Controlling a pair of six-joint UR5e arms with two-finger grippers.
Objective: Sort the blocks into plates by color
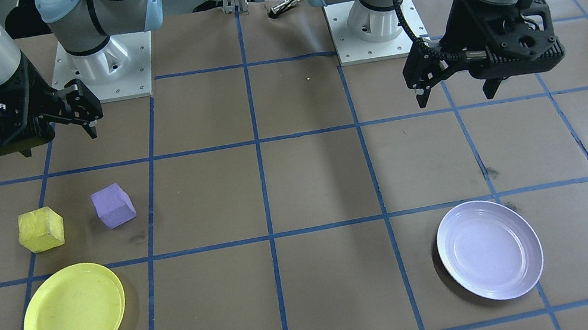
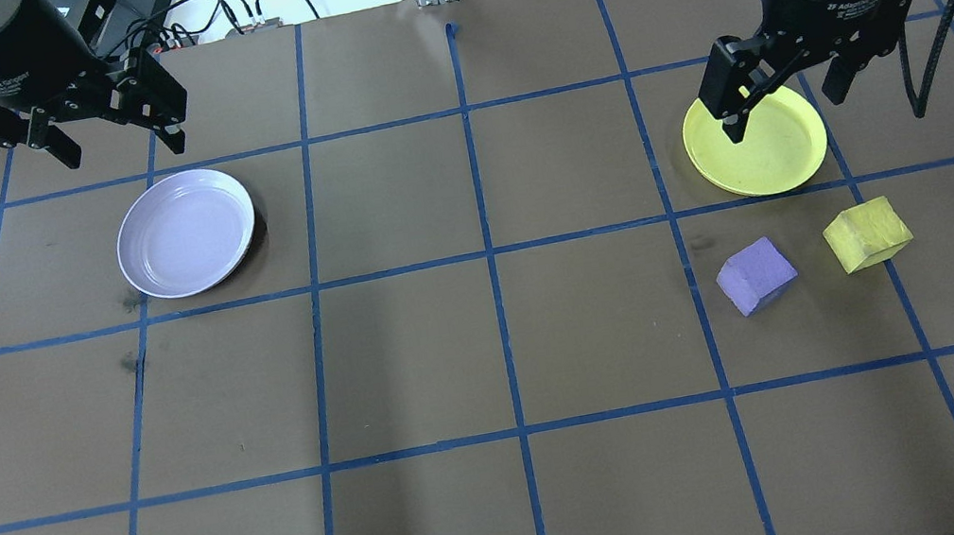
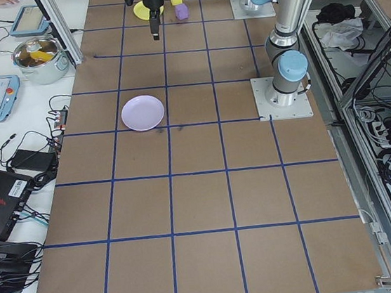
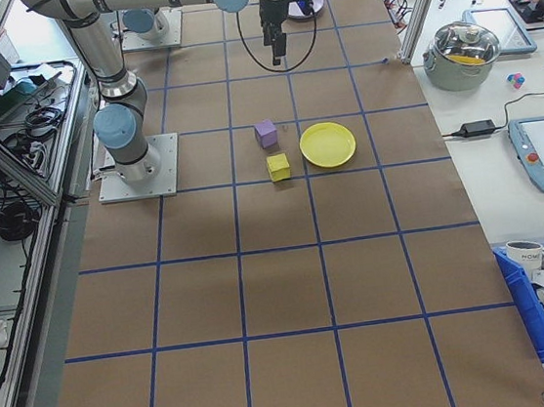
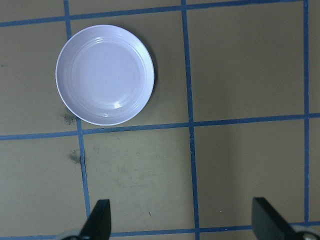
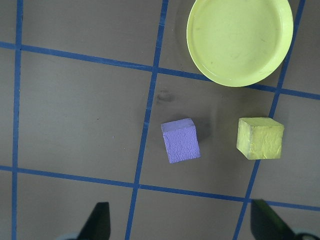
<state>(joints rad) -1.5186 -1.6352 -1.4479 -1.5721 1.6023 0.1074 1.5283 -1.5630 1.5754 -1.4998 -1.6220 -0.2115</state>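
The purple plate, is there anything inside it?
No, the purple plate is empty; its whole inside shows. The purple block sits on the table near the yellow plate, beside the yellow block.

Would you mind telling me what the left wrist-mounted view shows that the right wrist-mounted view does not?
Only the left wrist view shows the lavender plate, empty. Only the right wrist view shows the yellow plate, also empty, with the purple block and yellow block on the table beside it. Both show brown paper with blue tape lines and open fingertips at the bottom edge.
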